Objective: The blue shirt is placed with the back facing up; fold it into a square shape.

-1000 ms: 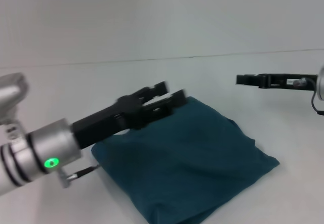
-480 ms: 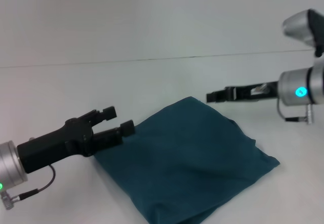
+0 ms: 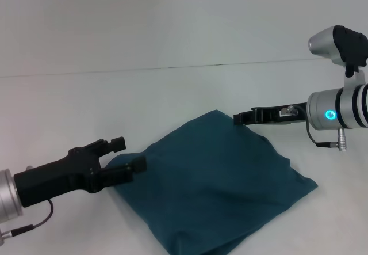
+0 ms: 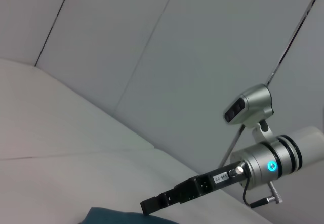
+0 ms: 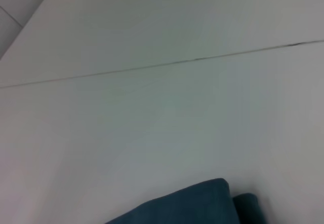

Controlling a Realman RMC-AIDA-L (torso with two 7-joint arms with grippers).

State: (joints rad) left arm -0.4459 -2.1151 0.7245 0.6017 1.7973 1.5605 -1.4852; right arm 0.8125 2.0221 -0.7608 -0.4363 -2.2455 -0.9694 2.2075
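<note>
No legible text or labels.

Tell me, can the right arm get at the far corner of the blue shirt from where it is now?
Probably yes. The right hand hangs just beside the far corner of the folded blue shirt, with nothing between them. The left hand is away at the shirt's opposite edge, out of its path.

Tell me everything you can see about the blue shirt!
The blue shirt is dark teal, soft-looking cloth, already folded into a puffy, roughly square bundle lying flat on the white table, one corner pointing away from the robot. No lettering or sleeves show. The left gripper is open at its left edge; whether it touches is unclear. The right gripper hovers by its far corner.
</note>
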